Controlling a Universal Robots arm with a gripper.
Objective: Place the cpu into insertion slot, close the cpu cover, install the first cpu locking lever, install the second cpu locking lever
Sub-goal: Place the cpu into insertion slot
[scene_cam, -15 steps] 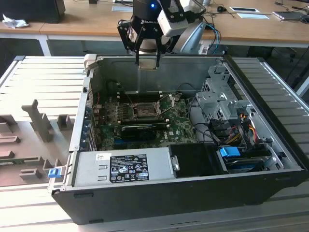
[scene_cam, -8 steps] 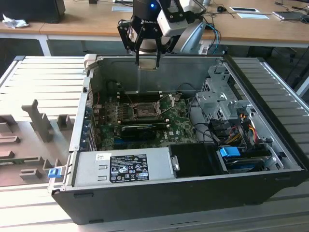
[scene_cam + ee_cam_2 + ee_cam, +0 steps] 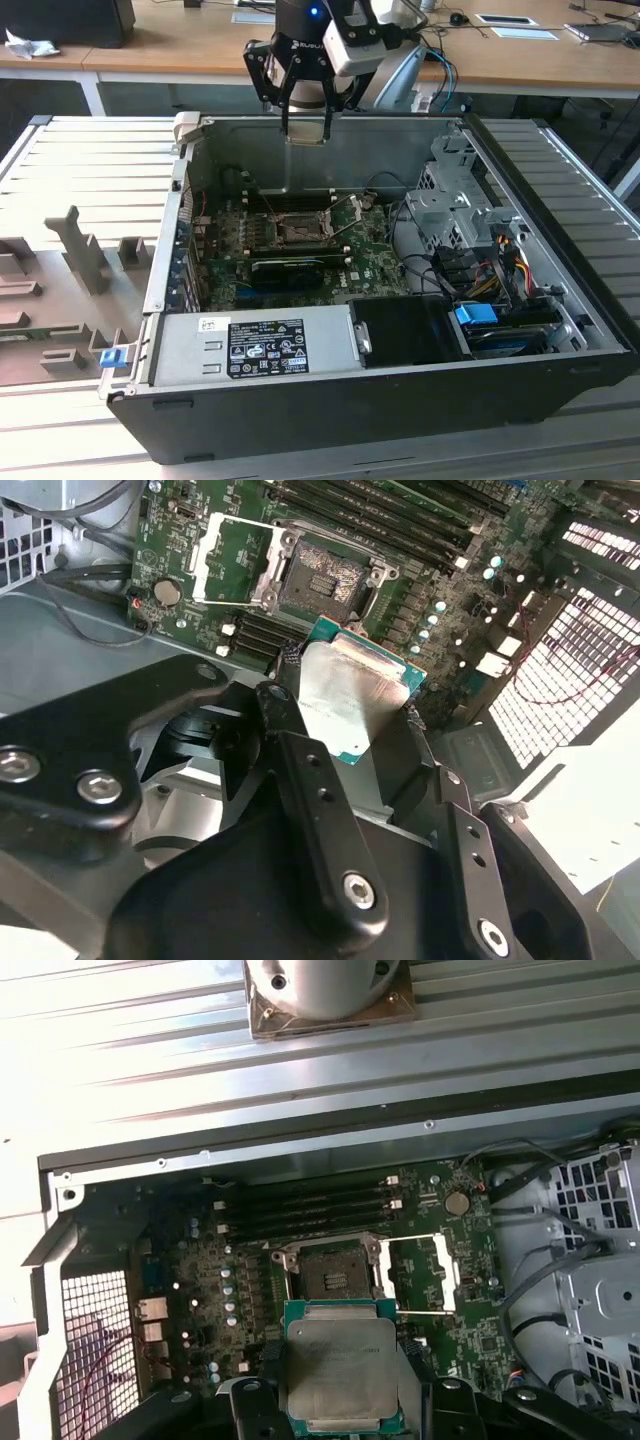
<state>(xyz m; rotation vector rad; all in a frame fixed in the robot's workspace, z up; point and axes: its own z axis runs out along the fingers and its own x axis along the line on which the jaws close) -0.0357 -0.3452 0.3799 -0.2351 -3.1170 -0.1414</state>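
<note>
On a ribbed grey desk (image 3: 80, 160), wooden desks (image 3: 170, 40) behind, we see 1 open computer case (image 3: 400, 410) with its green motherboard (image 3: 375, 265) and uncovered insertion slot (image 3: 332, 1272); high above them, the jaws are clamped on the cpu (image 3: 340, 1360).

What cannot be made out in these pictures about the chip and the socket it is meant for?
- Chip underside: faces away in both wrist views, so its contacts are hidden.
- Chip sides: in the second wrist view the gripper covers the two sides it clamps.
- Socket pins: too small to tell in any view.
- Chip in the exterior view: too small at the gripper's tip to show which way it is turned.
</note>
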